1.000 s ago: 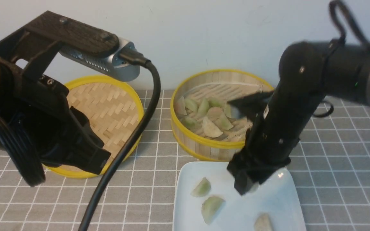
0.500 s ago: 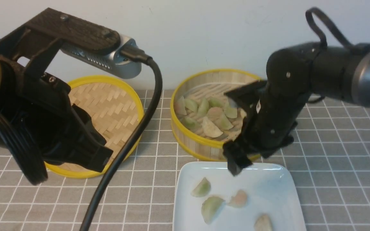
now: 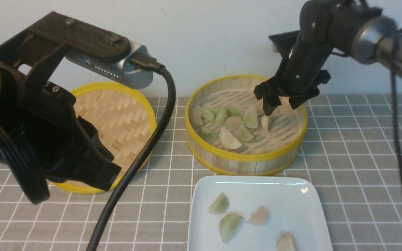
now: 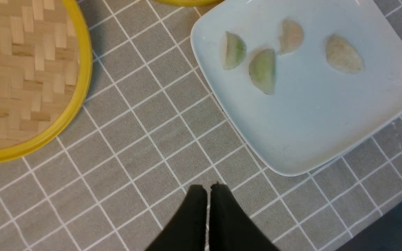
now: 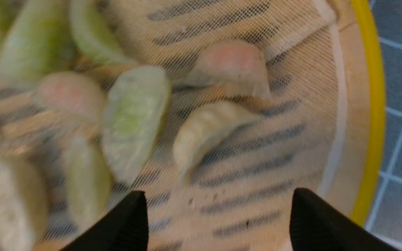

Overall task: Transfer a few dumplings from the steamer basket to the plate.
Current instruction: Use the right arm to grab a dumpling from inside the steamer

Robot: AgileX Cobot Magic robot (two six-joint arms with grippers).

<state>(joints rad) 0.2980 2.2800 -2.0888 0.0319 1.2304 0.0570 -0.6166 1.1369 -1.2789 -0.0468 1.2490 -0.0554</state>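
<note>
The steamer basket [image 3: 246, 158] stands at centre back with several dumplings [image 3: 229, 138] on its mesh-lined floor. My right gripper [image 3: 282, 106] is open and empty, hanging over the basket's far right part. In the right wrist view its gripper [image 5: 218, 209] frames bare mesh just short of a cream dumpling [image 5: 204, 130]; the basket rim [image 5: 373, 115] runs beside it. The white plate [image 3: 291, 205] in front holds several dumplings [image 3: 229, 226], also seen in the left wrist view [image 4: 263, 70]. My left gripper [image 4: 209, 190] is shut and empty above the cloth near the plate [image 4: 312, 132].
The shallow woven lid [image 3: 117, 115] with a yellow rim lies left of the basket, partly behind my left arm; it also shows in the left wrist view [image 4: 23, 76]. A grey checked cloth [image 3: 361, 167] covers the table. A black cable [image 3: 138, 160] crosses the front left.
My right gripper left a pinkish dumpling on the plate, then rose and moved back over the steamer basket, open. The left arm has not moved.
</note>
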